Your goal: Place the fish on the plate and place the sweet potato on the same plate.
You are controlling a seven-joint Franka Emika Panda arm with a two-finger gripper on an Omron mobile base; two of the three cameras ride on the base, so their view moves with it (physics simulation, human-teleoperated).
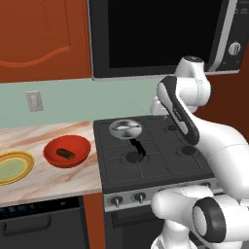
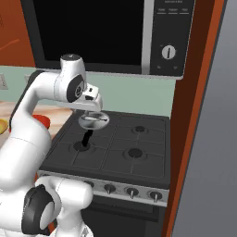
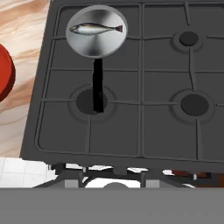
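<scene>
The fish is slim and silver-grey and lies in a small round steel pan on the stove's back left burner. The pan's black handle points toward the front. The fish also shows in the left base view. The sweet potato, a dark brown lump, rests inside the red bowl on the counter. Left of the bowl sits the plate, with a yellow rim and pale green centre. My gripper hangs above the pan, apart from the fish, open and empty.
The black stove has several burners and a row of knobs along its front. A black microwave hangs over it, close above my arm. The marble counter runs left of the stove.
</scene>
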